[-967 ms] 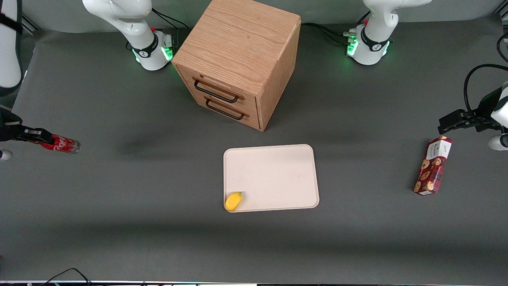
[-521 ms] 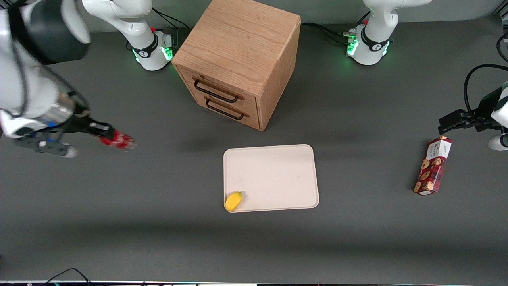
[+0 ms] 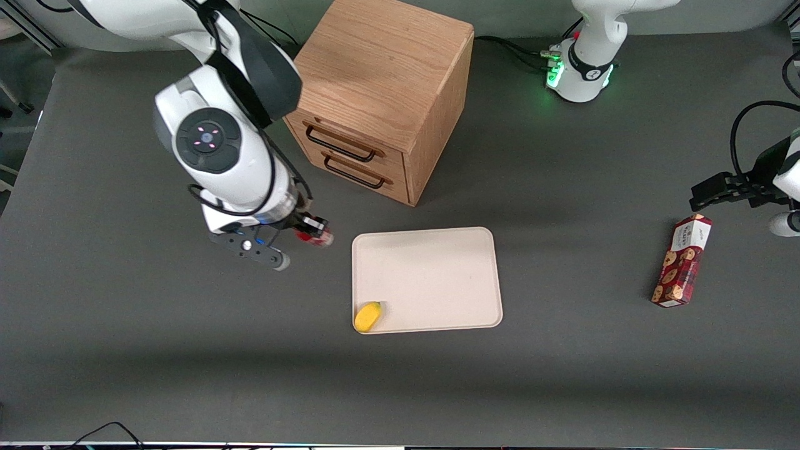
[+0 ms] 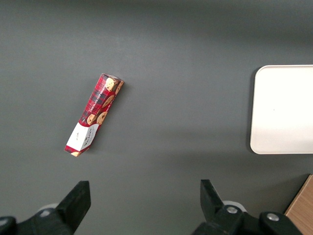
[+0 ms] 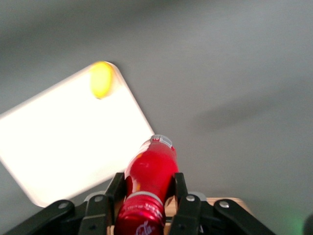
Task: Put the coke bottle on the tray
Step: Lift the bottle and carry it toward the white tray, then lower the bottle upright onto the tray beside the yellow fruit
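The end effector [image 5: 146,188] grips the coke bottle [image 5: 149,174] beside the tray [image 5: 63,137].

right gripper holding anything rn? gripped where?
Yes. The gripper is shut on the coke bottle, its fingers clamping the body partway along. It hangs beside the tray, not yet over it.
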Motion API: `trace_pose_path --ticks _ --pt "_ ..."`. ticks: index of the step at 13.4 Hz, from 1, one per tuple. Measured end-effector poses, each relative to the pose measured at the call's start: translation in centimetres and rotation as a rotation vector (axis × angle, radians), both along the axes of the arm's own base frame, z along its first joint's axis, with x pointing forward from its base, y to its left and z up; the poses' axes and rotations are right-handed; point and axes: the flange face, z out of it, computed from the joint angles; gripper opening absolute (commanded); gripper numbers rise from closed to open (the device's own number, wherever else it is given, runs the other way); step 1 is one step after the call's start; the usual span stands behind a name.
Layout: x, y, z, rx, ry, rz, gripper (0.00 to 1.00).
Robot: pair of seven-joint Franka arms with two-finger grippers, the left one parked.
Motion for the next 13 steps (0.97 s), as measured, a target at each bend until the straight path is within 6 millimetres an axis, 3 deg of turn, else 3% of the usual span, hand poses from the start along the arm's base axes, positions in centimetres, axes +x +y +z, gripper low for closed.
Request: trace_pose_path --ticks 2,6,13 --pt "-0.3 2.2 -1.8 0.014 0.0 -0.026 0.0" --pt "-0.9 6.2 -8.6 0.043 0.003 -0.019 0.0" --pt "-0.8 6.4 -16.0 -0.062 -0.084 -0.016 0.0"
